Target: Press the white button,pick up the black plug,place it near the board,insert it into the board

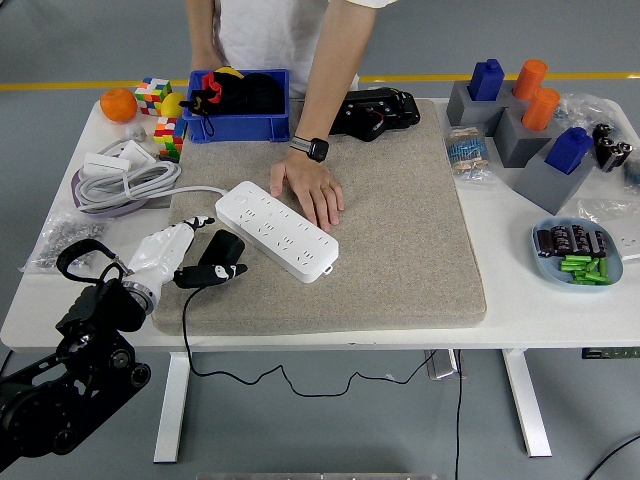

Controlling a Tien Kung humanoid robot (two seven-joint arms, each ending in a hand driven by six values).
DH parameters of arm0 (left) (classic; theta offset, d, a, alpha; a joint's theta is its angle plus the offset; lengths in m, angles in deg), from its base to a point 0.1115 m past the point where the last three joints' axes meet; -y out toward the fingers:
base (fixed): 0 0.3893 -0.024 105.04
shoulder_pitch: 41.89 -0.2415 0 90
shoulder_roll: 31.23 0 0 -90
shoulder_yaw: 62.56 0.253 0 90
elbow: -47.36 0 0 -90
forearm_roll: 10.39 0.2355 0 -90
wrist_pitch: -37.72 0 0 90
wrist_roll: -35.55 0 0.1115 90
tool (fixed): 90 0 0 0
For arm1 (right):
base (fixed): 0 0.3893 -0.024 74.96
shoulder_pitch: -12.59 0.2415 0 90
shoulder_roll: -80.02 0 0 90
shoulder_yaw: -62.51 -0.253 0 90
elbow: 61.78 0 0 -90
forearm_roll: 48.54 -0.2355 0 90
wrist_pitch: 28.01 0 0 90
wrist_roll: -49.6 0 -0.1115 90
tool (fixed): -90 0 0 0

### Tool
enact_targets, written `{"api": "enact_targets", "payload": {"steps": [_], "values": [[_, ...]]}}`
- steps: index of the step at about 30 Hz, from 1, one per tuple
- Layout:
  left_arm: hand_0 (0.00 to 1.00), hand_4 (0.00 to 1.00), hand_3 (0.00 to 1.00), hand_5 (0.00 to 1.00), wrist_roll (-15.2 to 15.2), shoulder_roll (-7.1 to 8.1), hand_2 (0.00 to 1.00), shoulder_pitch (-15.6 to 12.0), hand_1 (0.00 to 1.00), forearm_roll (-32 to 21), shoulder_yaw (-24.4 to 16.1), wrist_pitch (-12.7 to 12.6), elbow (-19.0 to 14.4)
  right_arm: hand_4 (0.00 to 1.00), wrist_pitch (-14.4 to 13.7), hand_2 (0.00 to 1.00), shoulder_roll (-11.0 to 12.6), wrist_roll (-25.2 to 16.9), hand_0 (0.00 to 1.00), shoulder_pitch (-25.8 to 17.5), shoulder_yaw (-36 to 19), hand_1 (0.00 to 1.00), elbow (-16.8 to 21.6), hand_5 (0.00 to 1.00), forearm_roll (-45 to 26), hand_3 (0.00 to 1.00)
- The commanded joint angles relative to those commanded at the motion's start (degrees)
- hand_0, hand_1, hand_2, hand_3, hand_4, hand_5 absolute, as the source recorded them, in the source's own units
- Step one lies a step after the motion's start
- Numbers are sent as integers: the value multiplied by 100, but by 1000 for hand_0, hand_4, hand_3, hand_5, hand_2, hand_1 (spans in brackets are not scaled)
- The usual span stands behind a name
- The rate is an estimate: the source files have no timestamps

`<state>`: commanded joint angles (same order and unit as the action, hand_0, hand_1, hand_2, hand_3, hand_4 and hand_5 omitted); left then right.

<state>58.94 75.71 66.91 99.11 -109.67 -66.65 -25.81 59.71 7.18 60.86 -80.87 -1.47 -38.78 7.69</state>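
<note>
White-shelled left hand [180,257] fingers pinch the boxy black plug [220,252] (beside the glossy board [277,230]).

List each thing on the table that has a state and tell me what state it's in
Plug: unplugged, gripped by the left hand beside the strip.
Power strip: sockets empty, beside a person's hand.
Blue bin: holding items.
Bowl: filled with small parts.

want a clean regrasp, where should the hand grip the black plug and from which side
Grip the black plug across its two long flanks, coming from above on the left. Its cord trails toward the near edge, and the white power strip blocks the right side. The left hand is already there.
</note>
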Motion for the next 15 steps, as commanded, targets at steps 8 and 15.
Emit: {"api": "enact_targets", "payload": {"steps": [8,15], "values": [[679,998,862,494,-71,-59,767,97,800,-63,123,-44,116,672,-4,653,-20,1,702,-20,-28,643,-6,419,7,599],[654,998,852,454,-90,-136,747,232,769,-93,241,-65,315,673,-1,653,-38,0,702,-18,-28,643,-2,419,8,601]]}}
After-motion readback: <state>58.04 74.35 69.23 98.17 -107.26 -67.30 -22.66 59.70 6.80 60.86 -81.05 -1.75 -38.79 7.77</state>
